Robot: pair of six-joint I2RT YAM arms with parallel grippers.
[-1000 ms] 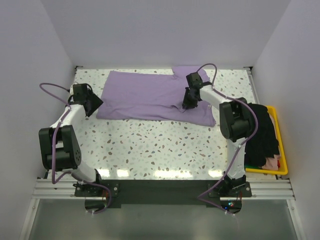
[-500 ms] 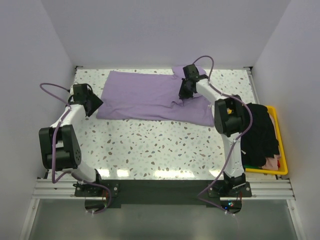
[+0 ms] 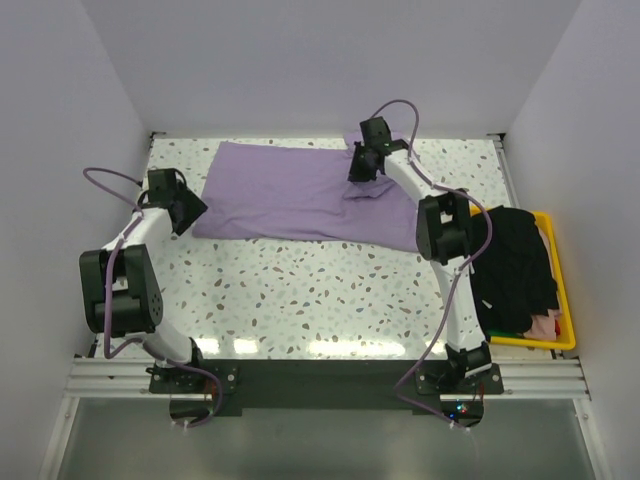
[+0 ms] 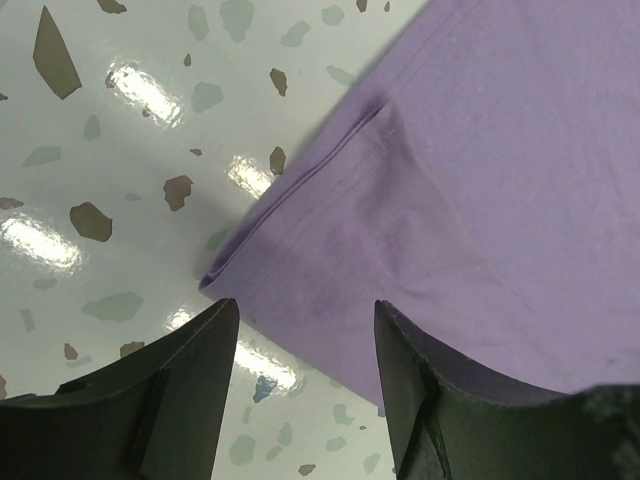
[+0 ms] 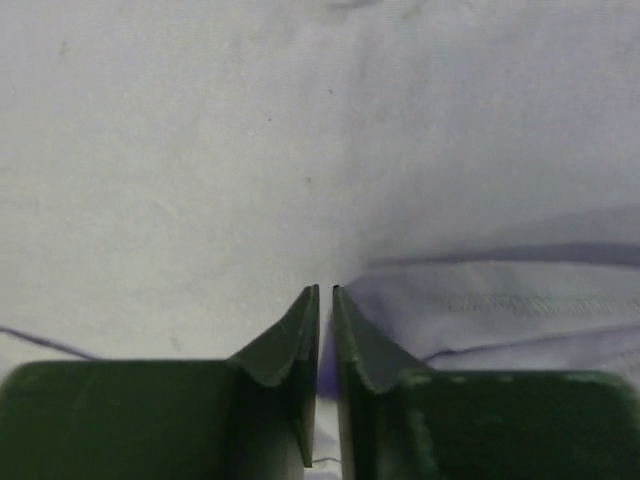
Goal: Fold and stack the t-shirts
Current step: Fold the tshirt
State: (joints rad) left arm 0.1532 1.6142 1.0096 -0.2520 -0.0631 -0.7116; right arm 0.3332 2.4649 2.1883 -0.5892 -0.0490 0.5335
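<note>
The lavender t-shirt (image 3: 290,195) lies spread across the far half of the table, folded into a long band. My right gripper (image 3: 360,170) is at its far right part and is shut on a pinch of its cloth; in the right wrist view the jaws (image 5: 325,290) stand nearly together with purple fabric (image 5: 500,300) between them. My left gripper (image 3: 195,210) stands open just off the shirt's near left corner, and the hemmed corner (image 4: 330,230) lies right ahead of its fingers (image 4: 306,305). A black t-shirt (image 3: 520,265) lies heaped in the bin at the right.
A yellow plastic bin (image 3: 565,300) stands at the table's right edge with dark and pinkish clothes in it. White walls close in the back and both sides. The speckled tabletop (image 3: 320,290) lies between the shirt and the arm bases.
My right gripper has moved toward the far edge and slightly left, pulling a fold of the lavender shirt with it. The left arm has hardly moved.
</note>
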